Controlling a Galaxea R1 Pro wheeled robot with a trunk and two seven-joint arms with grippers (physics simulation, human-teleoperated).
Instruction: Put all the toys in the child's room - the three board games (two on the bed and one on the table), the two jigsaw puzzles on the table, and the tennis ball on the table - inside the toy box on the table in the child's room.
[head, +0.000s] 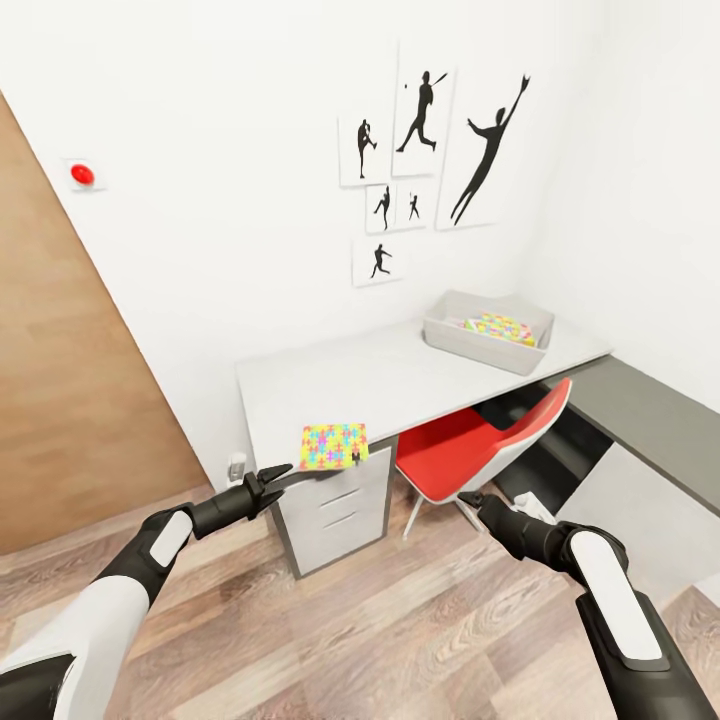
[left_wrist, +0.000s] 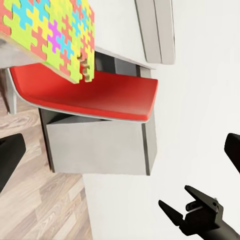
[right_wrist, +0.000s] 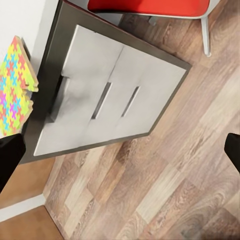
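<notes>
While one bright puzzle (head: 498, 328) already lies in the toy box (head: 487, 330) at the far right of the tabletop (head: 400, 375), the other jigsaw puzzle (head: 334, 446) waits on its near edge, and the left end effector (head: 272, 479) and the right end effector (head: 470, 500) are both open, holding nothing.

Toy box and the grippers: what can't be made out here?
- Toy box, head view: its walls hide most of the contents; one colourful item shows, too small to identify.
- Jigsaw puzzle, both wrist views: cut off by the frame edge.
- Left gripper, head view: too small to judge whether it touches the puzzle.
- Right gripper, head view: finger gap unreadable.
</notes>
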